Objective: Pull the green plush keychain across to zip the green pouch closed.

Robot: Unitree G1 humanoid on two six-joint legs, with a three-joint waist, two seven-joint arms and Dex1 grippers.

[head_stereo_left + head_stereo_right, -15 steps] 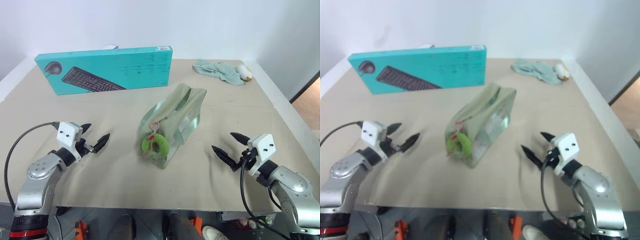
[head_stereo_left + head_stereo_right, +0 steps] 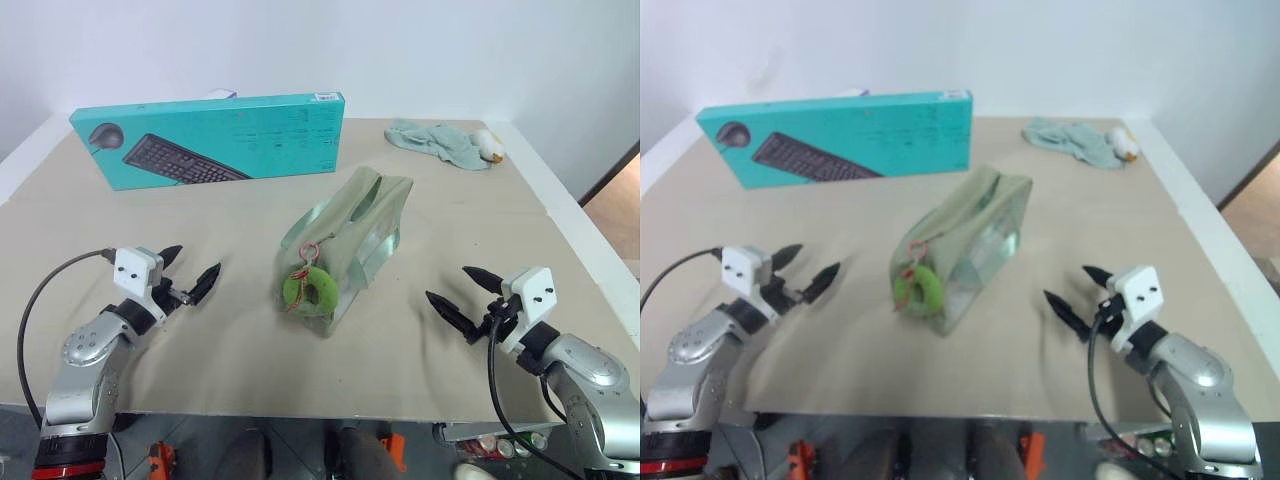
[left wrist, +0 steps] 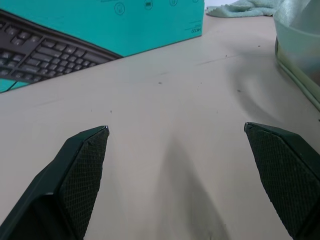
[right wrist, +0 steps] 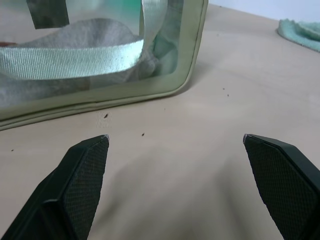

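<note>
From my head camera, the green pouch [image 2: 348,242] sits in the middle of the desk [image 2: 480,210], lying at a slant, with the green plush keychain [image 2: 311,289] hanging on its red cord at the pouch's near end. My left tool [image 2: 189,273] hovers over the desk to the left of the pouch, well apart from it, fingers spread wide and holding nothing. My right tool [image 2: 468,296] is to the pouch's right, likewise apart and spread wide with nothing between its fingers.

Behind the pouch a teal keyboard box [image 2: 210,139] lies on the desk, and a pale mint cloth [image 2: 437,141] is crumpled at the far right corner.

My right wrist camera adds the pouch up close: the clear side panel [image 4: 95,55] with the light webbing handle [image 4: 75,59] in front of it. My left wrist camera catches the edge of the pouch and the keyboard printed on the box.
</note>
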